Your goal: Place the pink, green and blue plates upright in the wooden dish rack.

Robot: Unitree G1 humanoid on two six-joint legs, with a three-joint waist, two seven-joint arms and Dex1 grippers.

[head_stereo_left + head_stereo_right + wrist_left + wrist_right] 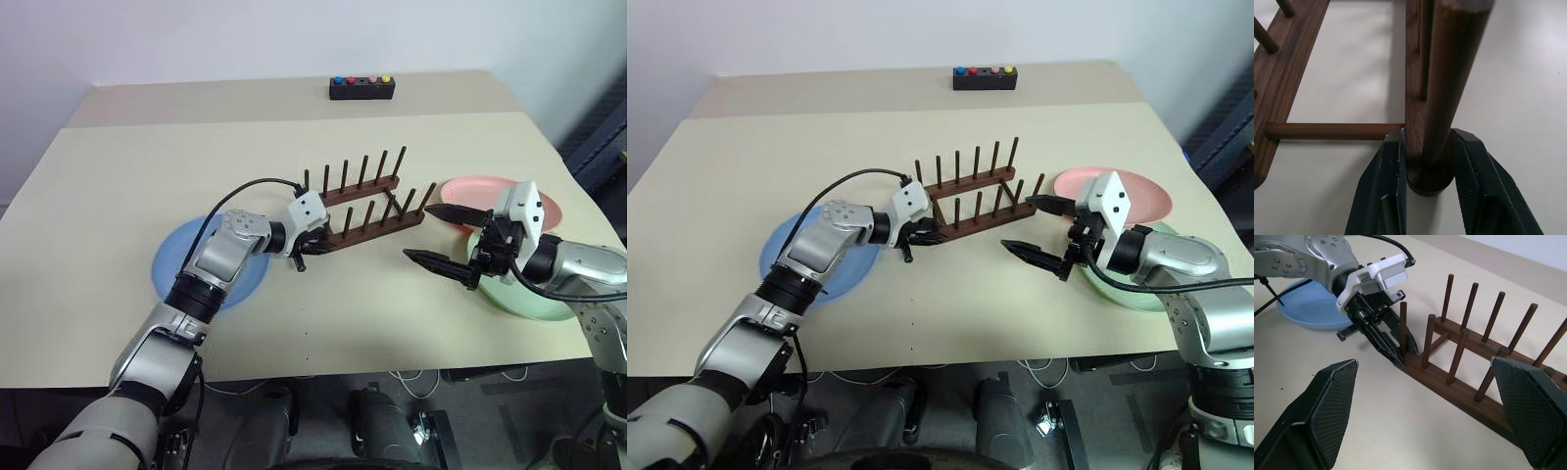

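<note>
Three plates: none racked; you still have all flat on the table.
Rack (361, 208): long axis runs from its near-left end to far right.
Left gripper (1422, 161): clamped on that end's rail.
Blue plate (176, 264): left of rack.
Pink plate (490, 191), green plate (529, 299): right of rack, by your wide-open right gripper (443, 238).
</note>
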